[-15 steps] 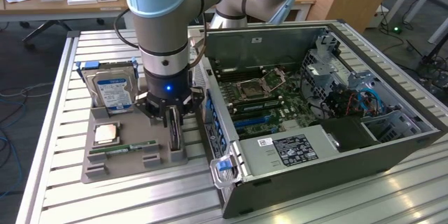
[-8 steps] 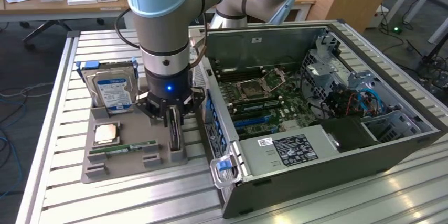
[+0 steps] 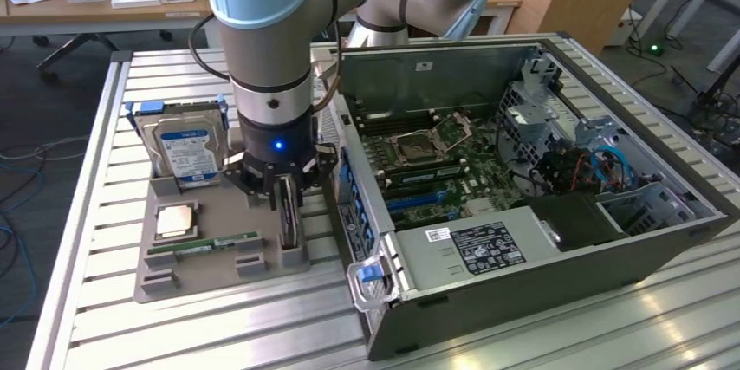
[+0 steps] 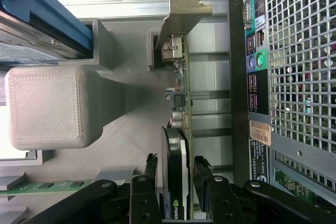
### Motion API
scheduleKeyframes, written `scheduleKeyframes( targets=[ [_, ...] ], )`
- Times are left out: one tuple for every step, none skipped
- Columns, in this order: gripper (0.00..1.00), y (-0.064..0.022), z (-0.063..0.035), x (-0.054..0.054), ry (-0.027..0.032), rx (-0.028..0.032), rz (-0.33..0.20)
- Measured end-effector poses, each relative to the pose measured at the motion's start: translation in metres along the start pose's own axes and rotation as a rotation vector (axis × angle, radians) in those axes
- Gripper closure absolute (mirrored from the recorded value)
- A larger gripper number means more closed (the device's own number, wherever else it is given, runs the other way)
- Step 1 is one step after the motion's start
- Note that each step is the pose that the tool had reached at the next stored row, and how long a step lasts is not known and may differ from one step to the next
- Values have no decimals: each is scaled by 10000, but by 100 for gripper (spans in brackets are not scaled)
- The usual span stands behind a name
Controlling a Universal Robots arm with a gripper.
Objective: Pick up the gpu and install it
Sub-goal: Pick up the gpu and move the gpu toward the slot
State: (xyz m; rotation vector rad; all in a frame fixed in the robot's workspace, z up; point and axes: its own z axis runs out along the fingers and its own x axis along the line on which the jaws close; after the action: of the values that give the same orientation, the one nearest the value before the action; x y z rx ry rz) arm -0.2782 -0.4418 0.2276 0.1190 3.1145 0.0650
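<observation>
**Claw Stands Over the Card in Its Holder**

The gpu (image 3: 288,233) stands on its thin edge in a slot of the gray holder (image 3: 208,273) on the table (image 3: 231,331). I think it stands up like this so the claw (image 3: 283,204) can come down from above and reach both flat sides.

The claw's two fingers (image 4: 151,169) are apart, one on each side of the card. They are very close to it, but a thin gap shows by the dark face. So I judge the card is not squeezed yet, and it sits in its slot.

The silver bracket (image 4: 184,9) is at the far end from the claw, beside a post of the holder.

The holder gives each part its own spot. The hard drive (image 3: 191,152) stands at the back, and the ram stick (image 3: 208,245) stands on its long edge.

The computer case (image 3: 543,292) lies open just beside the holder. Its board faces up, likely so a card can go in from above.

There is little to read. The hard drive has a blue label, the case has a white sticker (image 3: 486,247) inside and a tan sticker (image 4: 260,132) on its back, and the card has a small green mark (image 4: 173,209). Most of the print is too small to read.
</observation>
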Motion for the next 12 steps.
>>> scheduleKeyframes(
  targets=[
    [58, 0, 0, 0, 0, 0, -1],
    [58, 0, 0, 0, 0, 0, 0],
    [58, 0, 0, 0, 0, 0, 0],
    [60, 0, 0, 0, 0, 0, 0],
    [60, 0, 0, 0, 0, 0, 0],
    [60, 0, 0, 0, 0, 0, 0],
    [67, 0, 0, 0, 0, 0, 0],
    [67, 0, 0, 0, 0, 0, 0],
    [67, 0, 0, 0, 0, 0, 0],
    [67, 0, 0, 0, 0, 0, 0],
    [67, 0, 0, 0, 0, 0, 0],
    [67, 0, 0, 0, 0, 0, 0]
  ],
)
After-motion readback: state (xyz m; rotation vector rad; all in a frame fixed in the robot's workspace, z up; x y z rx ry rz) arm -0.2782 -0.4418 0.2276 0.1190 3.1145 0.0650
